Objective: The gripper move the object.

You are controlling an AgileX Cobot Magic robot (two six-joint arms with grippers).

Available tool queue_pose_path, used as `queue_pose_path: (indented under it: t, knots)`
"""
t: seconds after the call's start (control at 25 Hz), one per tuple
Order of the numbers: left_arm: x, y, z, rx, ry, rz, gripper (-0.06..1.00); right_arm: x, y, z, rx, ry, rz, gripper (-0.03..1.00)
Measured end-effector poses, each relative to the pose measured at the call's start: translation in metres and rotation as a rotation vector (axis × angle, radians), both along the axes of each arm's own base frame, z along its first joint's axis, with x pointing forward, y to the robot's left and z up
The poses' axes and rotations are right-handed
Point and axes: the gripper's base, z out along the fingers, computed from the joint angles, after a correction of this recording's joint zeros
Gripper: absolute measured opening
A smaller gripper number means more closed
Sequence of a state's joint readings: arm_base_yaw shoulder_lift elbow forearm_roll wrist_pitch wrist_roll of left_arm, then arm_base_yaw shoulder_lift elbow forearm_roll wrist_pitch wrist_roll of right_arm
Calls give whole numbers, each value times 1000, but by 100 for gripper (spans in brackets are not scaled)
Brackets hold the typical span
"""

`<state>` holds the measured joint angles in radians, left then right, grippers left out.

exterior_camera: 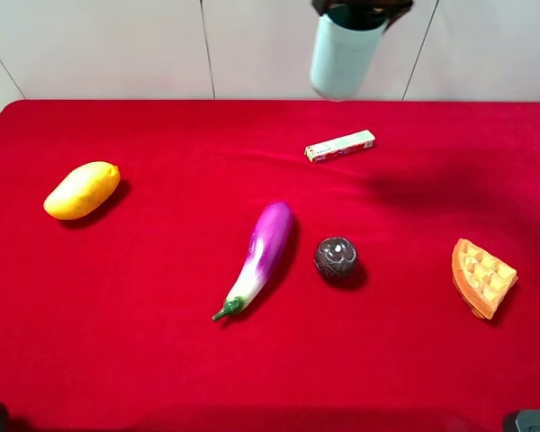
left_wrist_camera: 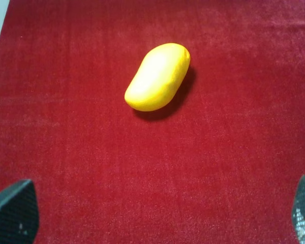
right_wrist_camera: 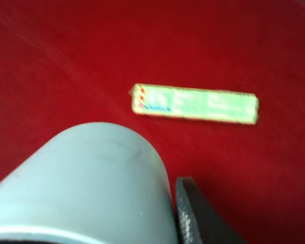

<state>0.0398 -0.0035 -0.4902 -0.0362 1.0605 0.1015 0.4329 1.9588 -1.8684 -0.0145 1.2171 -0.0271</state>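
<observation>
Matte pale blue-green cup [exterior_camera: 345,56], smooth tapered cylinder | long axis near-upright, base down | my right gripper [exterior_camera: 361,7] apparently clenched on its rim, view cropped | left gripper [left_wrist_camera: 157,211] spread.

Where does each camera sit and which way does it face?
Exterior high: high up, looking down over the table; right gripper holds the cup at top edge.
Left wrist: on left arm, looking down at the mango; open left gripper shows.
Right wrist: on right arm, looking past the cup at the green box; one finger shows.
Shared: exterior and left wrist both show the mango.
</observation>
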Motion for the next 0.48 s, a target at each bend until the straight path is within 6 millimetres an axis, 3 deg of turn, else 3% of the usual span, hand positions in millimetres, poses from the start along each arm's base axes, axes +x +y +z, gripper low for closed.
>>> queue_pose_path:
  t: [0.48]
  knots:
    - [0, 0, 0, 0, 0, 0, 99, -9, -67, -1, -24, 49, -131, 5]
